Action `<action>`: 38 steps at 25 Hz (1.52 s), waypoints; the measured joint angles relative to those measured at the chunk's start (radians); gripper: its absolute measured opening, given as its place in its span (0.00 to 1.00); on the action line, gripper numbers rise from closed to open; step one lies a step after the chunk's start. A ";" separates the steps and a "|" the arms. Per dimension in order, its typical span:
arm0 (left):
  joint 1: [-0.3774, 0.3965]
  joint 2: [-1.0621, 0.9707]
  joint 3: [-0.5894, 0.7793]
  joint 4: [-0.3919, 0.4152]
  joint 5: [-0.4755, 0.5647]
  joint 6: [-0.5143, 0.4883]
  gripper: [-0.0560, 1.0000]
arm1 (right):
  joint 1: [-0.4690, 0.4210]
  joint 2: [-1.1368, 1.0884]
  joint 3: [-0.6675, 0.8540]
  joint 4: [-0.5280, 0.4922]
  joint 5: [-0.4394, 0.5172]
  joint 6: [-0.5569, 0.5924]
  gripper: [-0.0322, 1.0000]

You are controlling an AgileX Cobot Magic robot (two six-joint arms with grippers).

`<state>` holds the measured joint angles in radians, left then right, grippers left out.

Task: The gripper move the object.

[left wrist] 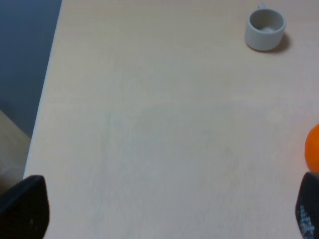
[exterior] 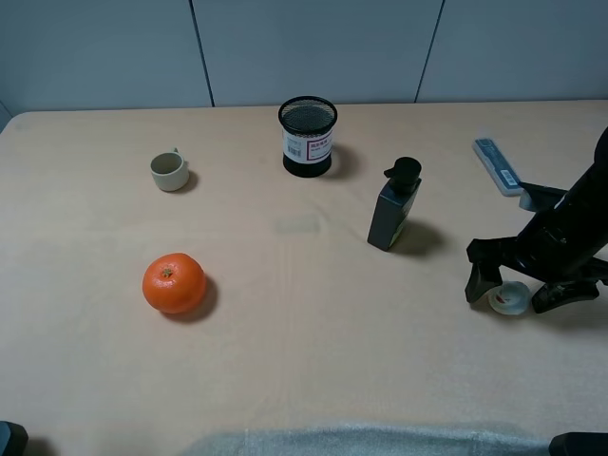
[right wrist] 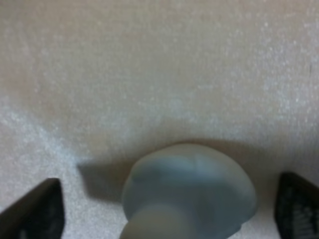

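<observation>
The black two-fingered right claw [exterior: 518, 288] is spread wide and grips nothing. Its tips are down at the tabletop on the right side of the scene, one on each side of the tiny white rubber duck-like toy [exterior: 510, 298] with a small orange-red mark, which sits on the table between them. In the right wrist view a strip of bare surface shows between the toy and each dark finger [right wrist: 36, 213], so neither touches it. The toy rests near the table's right edge, about midway between near and far. Farther back on the right, partly behind the arm, lies a flat blue-grey oblong case [exterior: 499, 166]. Left of the claw and well apart from it stands an upright black pump-top bottle [exterior: 391, 218]. Farther back, near the middle, is a black wire-mesh cylinder pot [exterior: 308, 138] with a white label. On the left side sit a small beige cup [exterior: 169, 172] toward the far edge and a round orange fruit [exterior: 174, 283] nearer. The black left claw [left wrist: 167, 214] is also released, its two tips far apart over bare light-wood tabletop [exterior: 304, 323], with the cup and a sliver of the orange fruit ahead of it. A pale cloth [exterior: 361, 442] lies at the near edge.
</observation>
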<state>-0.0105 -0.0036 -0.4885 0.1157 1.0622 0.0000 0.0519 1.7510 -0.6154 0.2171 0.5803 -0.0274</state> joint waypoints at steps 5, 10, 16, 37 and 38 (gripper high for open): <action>0.000 0.000 0.000 0.000 0.000 0.000 0.99 | 0.000 0.000 0.000 0.000 0.000 0.000 0.51; 0.000 0.000 0.000 0.000 0.000 0.000 0.99 | 0.000 0.000 0.000 0.000 0.005 0.000 0.37; 0.000 0.000 0.000 0.000 0.000 0.000 0.99 | 0.000 0.000 0.000 0.000 0.013 0.000 0.36; 0.000 0.000 0.000 0.000 0.000 0.000 0.99 | 0.000 -0.054 0.000 0.000 0.055 0.000 0.35; 0.000 0.000 0.000 0.000 0.000 0.000 0.99 | 0.000 -0.069 0.000 0.000 0.059 0.000 0.35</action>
<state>-0.0105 -0.0036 -0.4885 0.1157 1.0622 0.0000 0.0519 1.6820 -0.6154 0.2171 0.6389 -0.0274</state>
